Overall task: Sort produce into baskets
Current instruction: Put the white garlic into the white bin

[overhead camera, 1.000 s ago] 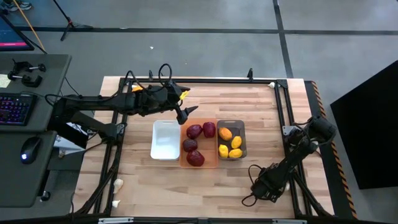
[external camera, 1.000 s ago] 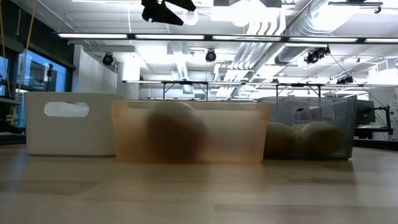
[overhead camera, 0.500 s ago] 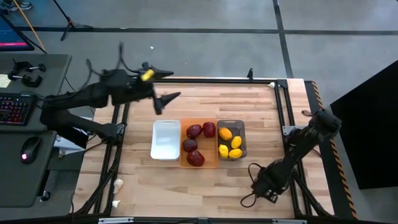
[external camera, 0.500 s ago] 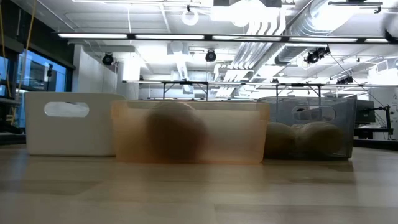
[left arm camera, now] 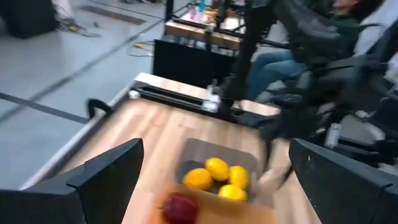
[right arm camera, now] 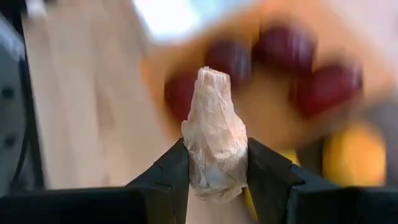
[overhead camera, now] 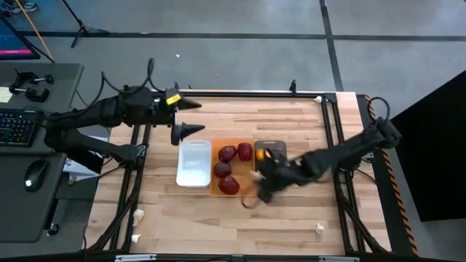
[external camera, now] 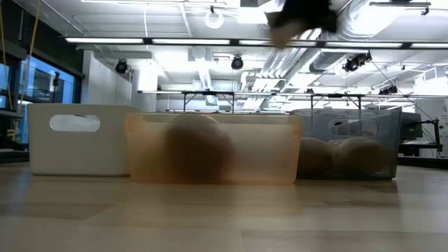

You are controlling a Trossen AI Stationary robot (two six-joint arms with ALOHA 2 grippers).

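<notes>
The right gripper has a whitish garlic bulb pinched between its two dark fingers, which sit narrowly apart and press on the bulb's lower half from both sides. In the right wrist view the bulb's long axis runs straight out from the fingers, and its papery pointed tip faces away from the gripper toward the baskets beyond.

In the high view the right arm reaches in from the desk's right edge, stretched low and slanting across the desk, with its gripper just in front of the seam between the orange basket and the grey basket. The bulb itself is too small and blurred there to place more exactly.

The orange basket holds four dark red fruits. The grey basket holds the yellow fruits, part hidden under the right arm in the high view. The white basket stands on the left of the row, touching the orange one.

The left gripper hovers off the back left corner of the white basket with its fingers spread wide and nothing between them; the left arm extends from the desk's left side.

Further garlic bulbs lie on the desk: one near the front right and two by the front left corner
</notes>
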